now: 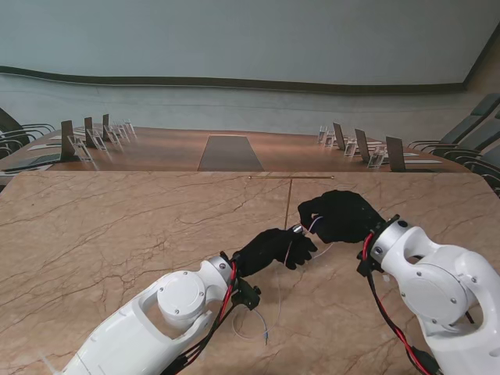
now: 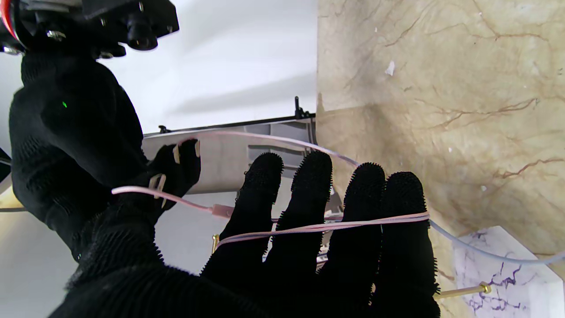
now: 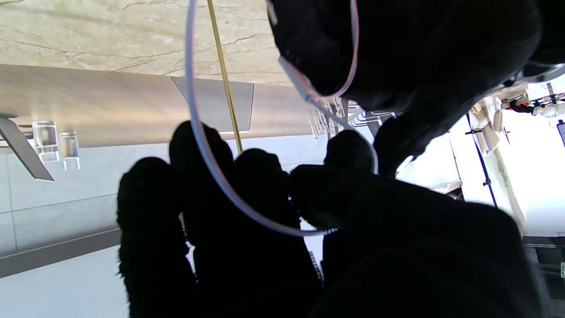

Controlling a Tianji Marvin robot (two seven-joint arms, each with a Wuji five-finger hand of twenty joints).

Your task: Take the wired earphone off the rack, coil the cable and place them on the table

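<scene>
Nearest to me, a loose tail of the earphone cable (image 1: 258, 322) lies curled on the worktop (image 1: 101, 234) just beside the left forearm, its end pointing toward me. From there the thin strand rises to the left hand (image 1: 272, 248), which is raised over the worktop's middle. In the left wrist view the pink cable (image 2: 322, 227) crosses the four extended fingers (image 2: 309, 194) in what looks like two or three turns, running across the fingers rather than along them; the hand is spread, carrying the turns rather than clenching them.

Just beyond, touching or nearly touching, the right hand (image 1: 340, 216) has its fingers curled, pinching the cable near a small silvery part, possibly an earbud or plug, though it is too small to tell. A loop of cable (image 3: 207, 145) arcs in front of that hand in its wrist view.

Farther still stands the thin brass rack (image 1: 290, 197), a T-shaped post, apparently bare.

My judgement: removal from the rack is done, coiling is under way with slack left to wind, and setting the coil down remains.
</scene>
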